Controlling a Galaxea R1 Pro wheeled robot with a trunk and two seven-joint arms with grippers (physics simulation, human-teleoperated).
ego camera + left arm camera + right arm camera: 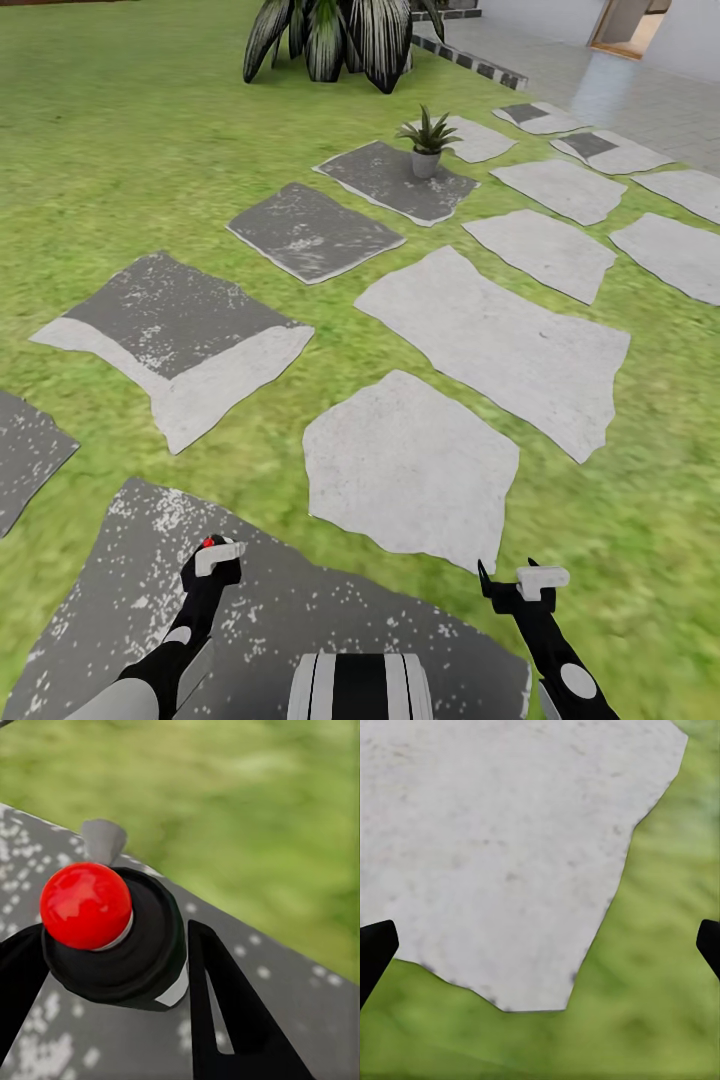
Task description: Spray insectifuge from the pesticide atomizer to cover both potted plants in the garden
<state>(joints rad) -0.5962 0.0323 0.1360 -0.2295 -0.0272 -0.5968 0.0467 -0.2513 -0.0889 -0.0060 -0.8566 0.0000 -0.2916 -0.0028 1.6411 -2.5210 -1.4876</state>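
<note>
The robot stands on a dark speckled paving slab [280, 610] at the near edge of a lawn [110, 150] crossed by grey and pale stepping stones. Its left gripper [212, 568] is held low in front of the body with its black fingers [232, 1012] closed around the pesticide atomizer [120, 937], a dark bottle whose rounded red cap points up towards the wrist camera; in the head view just the red dot at the top of the bottle peeks out above the gripper. The right gripper [520, 588] hangs over the grass just beside a pale stone [410, 470], its fingertips [375, 949] set wide apart at the two edges of the wrist view with nothing between them. Well ahead, one potted plant [428, 140] sits upright on a dark slab [395, 180], a small rosette of pointed leaves in what looks like a pale pot, though it is too far off to be sure. Beyond it grows a big striped-leaf shrub [340, 35], and to the right a tiled terrace [600, 85].
</note>
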